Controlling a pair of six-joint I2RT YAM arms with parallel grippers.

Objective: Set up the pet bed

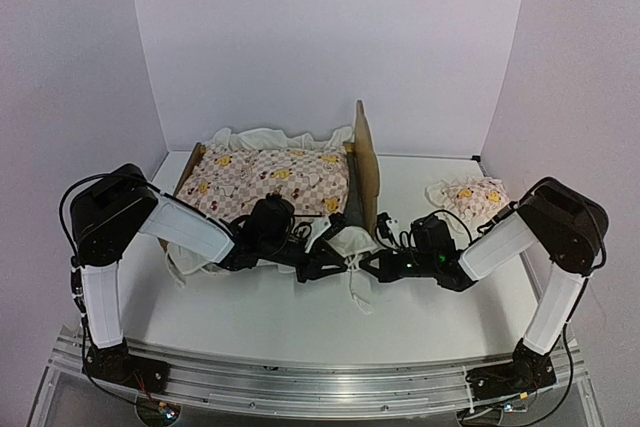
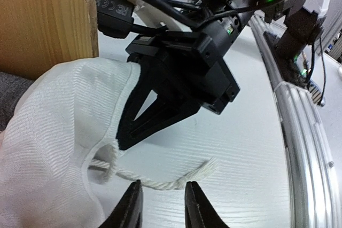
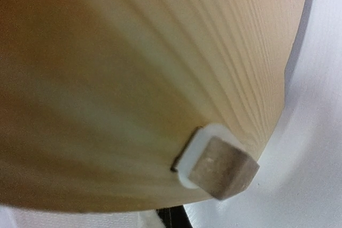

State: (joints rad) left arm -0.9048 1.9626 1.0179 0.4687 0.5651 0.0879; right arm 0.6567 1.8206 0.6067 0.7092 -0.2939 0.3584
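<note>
The pet bed (image 1: 362,152) stands at the back left of the table, its light-wood headboard at the right end. The pink duck quilt (image 1: 262,177) lies on it. A white fabric edge (image 1: 340,240) hangs off the bed's front right corner, trailing a white cord (image 1: 356,294). My left gripper (image 2: 163,205) is open low over the table, with the cord (image 2: 160,181) just beyond its tips. My right gripper (image 2: 124,141) is shut on the hem of the white fabric (image 2: 53,132). The right wrist view shows only the wood headboard (image 3: 123,68) and a wooden peg (image 3: 223,172) close up.
The small matching pillow (image 1: 468,195) lies on the table at the right. Both arms meet in front of the bed's front right corner (image 1: 340,265). The metal rail (image 1: 320,379) runs along the near table edge. White walls close in the back and sides.
</note>
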